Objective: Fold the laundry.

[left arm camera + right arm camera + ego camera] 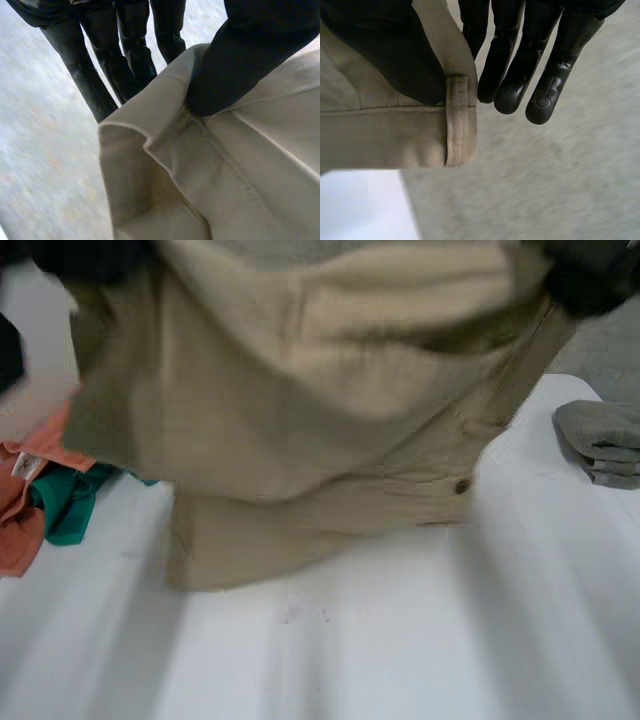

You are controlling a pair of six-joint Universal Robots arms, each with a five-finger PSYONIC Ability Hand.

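Trousers hang over the middle of the white surface. The left hand pinches one top corner and the right hand pinches the waistband beside a belt loop. An orange cloth and a green cloth lie at the left edge, a grey cloth at the right.

I think this is a robot test room, prob. a lab, not a home. The table is plain white. The floor is flat grey, like in a work bldg. Clothes sit in lots: an orange cloth & a green cloth in a heap at one side, a folded grey cloth at the other. Tan pants hang pinched in my left robot hand & my right robot hand, both black machine parts.
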